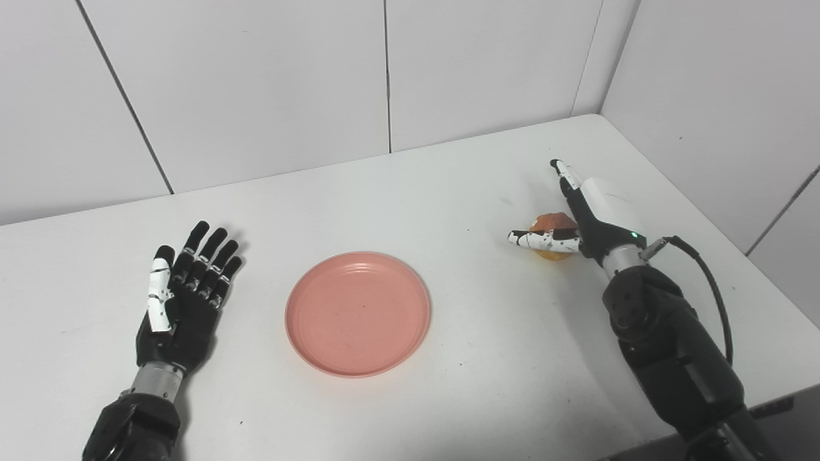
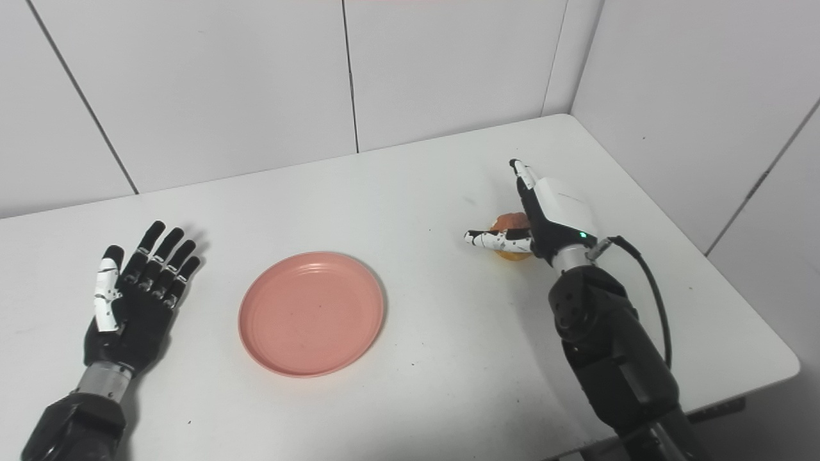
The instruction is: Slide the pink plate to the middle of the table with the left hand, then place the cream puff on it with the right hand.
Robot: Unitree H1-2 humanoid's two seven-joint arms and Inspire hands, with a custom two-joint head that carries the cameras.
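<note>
Left eye view: nearest the camera, the black right forearm [image 1: 679,358] comes up from the bottom right edge; its right robot hand [image 1: 580,221] is at the round golden-brown cream puff [image 1: 552,238], thumb lying across the near side, fingers reaching past the far side, spread apart and not yet clamped. Contact between fingers and puff: can't tell, the palm hides it. The left robot hand [image 1: 182,294] lies flat on the white table [image 1: 448,192], fingers apart, holding nothing, just left of the round shallow pink plastic plate [image 1: 357,312] and clear of it. Plate sits roughly mid-table, so I'd judge the slide step done and the puff grasp in hand. Right eye view: same layout, plate [image 2: 312,312] empty, puff [image 2: 511,237] well apart to its right, half covered by the right robot hand [image 2: 541,214]. Next move calls for closing around the puff gently, since it looks soft, then lift and carry left over the plate.
</note>
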